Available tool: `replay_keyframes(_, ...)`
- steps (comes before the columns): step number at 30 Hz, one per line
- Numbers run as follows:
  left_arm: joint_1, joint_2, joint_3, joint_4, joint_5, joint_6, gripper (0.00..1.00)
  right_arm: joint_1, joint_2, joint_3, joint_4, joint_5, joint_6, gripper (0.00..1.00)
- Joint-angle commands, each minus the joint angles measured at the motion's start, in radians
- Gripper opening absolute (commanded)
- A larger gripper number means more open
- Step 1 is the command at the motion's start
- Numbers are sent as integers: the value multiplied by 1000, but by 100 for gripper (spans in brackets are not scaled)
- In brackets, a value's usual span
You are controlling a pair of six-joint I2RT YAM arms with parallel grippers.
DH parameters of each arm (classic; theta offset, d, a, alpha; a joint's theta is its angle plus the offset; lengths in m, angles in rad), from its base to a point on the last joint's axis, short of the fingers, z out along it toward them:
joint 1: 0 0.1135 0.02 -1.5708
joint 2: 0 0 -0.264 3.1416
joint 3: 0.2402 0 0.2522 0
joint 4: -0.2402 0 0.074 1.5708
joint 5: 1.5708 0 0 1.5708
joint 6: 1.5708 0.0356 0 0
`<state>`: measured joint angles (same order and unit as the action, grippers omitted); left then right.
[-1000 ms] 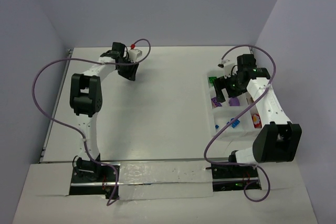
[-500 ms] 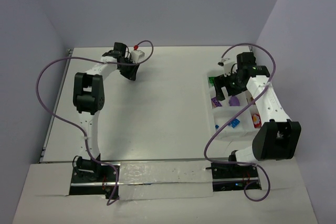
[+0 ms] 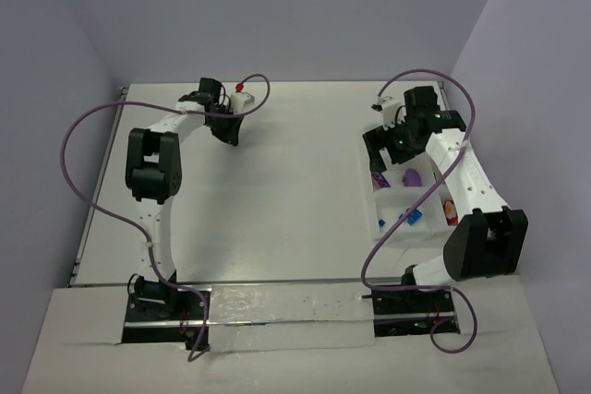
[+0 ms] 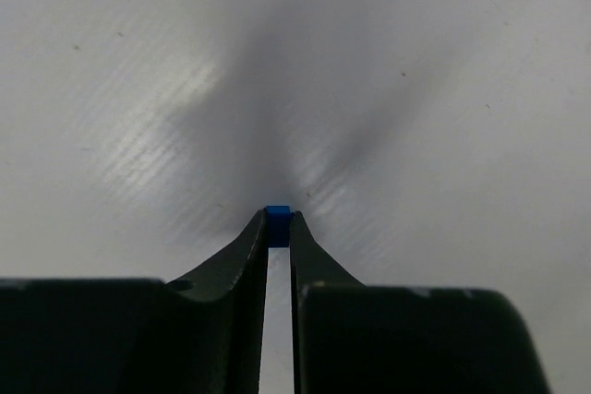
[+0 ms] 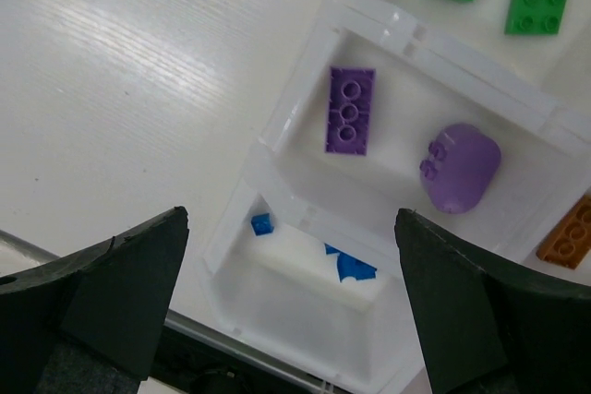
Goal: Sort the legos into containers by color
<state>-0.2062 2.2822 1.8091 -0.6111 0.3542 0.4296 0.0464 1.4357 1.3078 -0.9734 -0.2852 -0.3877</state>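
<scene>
Pinching a blue lego [image 4: 279, 216] in the left gripper [image 4: 279, 232], with the right gripper [image 5: 291, 219] gaping empty; next, likely carrying it to the blue compartment [image 5: 288, 265] of the tray [image 5: 300, 76].

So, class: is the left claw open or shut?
Shut: the left claw pinches a tiny blue lego between its tips, seen in the wrist view.

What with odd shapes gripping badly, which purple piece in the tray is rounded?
The dome-shaped purple piece, beside the flat rectangular purple brick in the same compartment.
</scene>
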Motion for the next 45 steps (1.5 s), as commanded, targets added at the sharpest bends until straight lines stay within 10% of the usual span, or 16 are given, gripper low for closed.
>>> replay_keyframes(1, 4, -85, -22, -52, 115, -63, 0, 73, 23, 76, 72, -18, 60, 100)
replay_keyframes(9, 4, -293, -138, 62, 535, -420, 0, 200, 51, 136, 213, -60, 151, 100)
replay_keyframes(15, 4, -455, -363, 621, 765, -1117, 0, 286, 74, 186, 394, -119, 186, 100)
replay_keyframes(24, 5, -492, -539, 1205, 849, -1691, 0, 430, 202, 376, 495, -212, 183, 93)
replay_keyframes(45, 7, -437, -583, 1432, 891, -1893, 0, 546, 376, 547, 473, -226, 175, 72)
